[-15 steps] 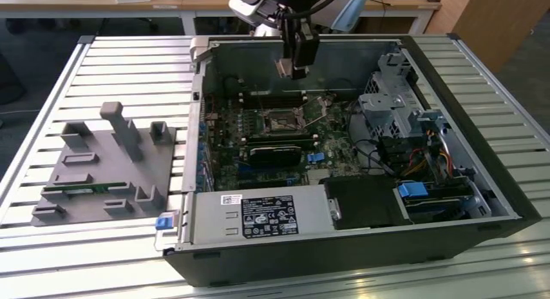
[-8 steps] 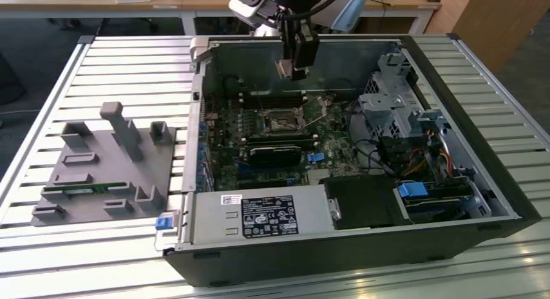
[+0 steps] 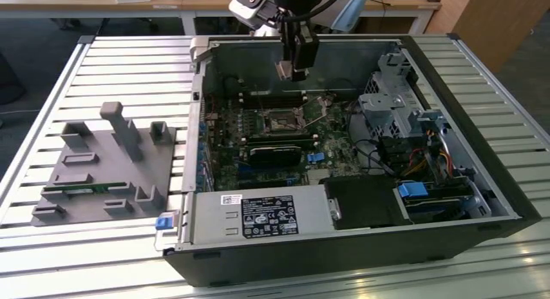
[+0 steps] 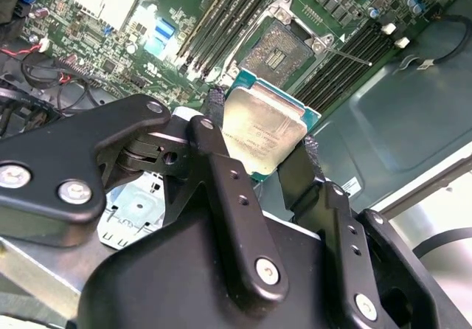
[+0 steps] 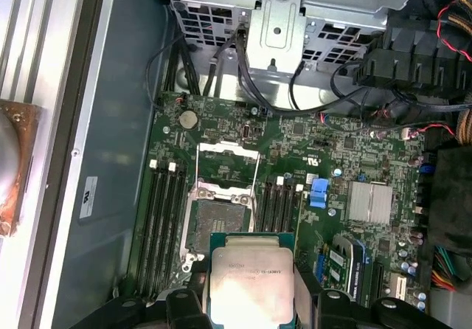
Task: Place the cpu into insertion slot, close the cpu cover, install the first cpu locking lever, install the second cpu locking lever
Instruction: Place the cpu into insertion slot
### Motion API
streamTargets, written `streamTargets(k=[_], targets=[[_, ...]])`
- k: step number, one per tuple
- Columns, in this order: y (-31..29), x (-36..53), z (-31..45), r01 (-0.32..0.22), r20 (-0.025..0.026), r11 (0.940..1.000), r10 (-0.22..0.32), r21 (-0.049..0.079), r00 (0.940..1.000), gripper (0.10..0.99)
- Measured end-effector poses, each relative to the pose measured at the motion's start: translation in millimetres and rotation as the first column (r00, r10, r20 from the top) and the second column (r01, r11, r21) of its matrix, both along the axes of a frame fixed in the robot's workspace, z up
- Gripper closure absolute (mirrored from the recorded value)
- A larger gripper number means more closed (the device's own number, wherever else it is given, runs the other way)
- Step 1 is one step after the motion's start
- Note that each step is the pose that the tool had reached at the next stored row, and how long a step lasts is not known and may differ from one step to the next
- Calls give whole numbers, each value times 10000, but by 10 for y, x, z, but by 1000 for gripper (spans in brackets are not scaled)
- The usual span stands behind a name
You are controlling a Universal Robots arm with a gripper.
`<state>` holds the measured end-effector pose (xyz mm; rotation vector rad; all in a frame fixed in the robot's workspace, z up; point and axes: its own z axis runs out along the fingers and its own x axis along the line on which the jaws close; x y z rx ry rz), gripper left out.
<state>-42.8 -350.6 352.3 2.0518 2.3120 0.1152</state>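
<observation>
The gripper (image 3: 295, 72) clamps its jaws on opposite edges of the likely light, fragile cpu (image 4: 262, 133); insertion slot (image 3: 279, 122) at six o'clock

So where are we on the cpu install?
Done: cpu picked up. In hand: claw shut on the cpu, held above the board in both wrist views. Left: insertion slot is bare, cpu cover open, so seating, closing and locking remain.

The cpu (image 4: 262, 126) has a dull silver metal face; the fingers (image 4: 227, 185) are matt black.
</observation>
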Motion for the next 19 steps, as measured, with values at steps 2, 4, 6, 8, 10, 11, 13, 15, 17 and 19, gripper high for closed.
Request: streamTargets(k=[2, 4, 6, 8, 10, 11, 13, 15, 17, 19], targets=[[0, 0, -4, 0, 0, 10000, 0, -2, 10000, 545], [0, 0, -8, 0, 0, 10000, 0, -2, 10000, 545], [0, 0, -12, 0, 0, 10000, 0, -2, 10000, 545], [0, 0, -17, 0, 0, 10000, 0, -1, 10000, 545], [0, 0, -21, 0, 0, 10000, 0, -2, 10000, 545], [0, 0, -23, 0, 0, 10000, 0, -1, 10000, 545], [0, 0, -125, 0, 0, 10000, 0, -5, 10000, 545], [0, 0, -132, 0, 0, 10000, 0, -5, 10000, 545], [0, 0, -141, 0, 0, 10000, 0, -5, 10000, 545], [0, 0, -145, 0, 0, 10000, 0, -6, 10000, 545]])
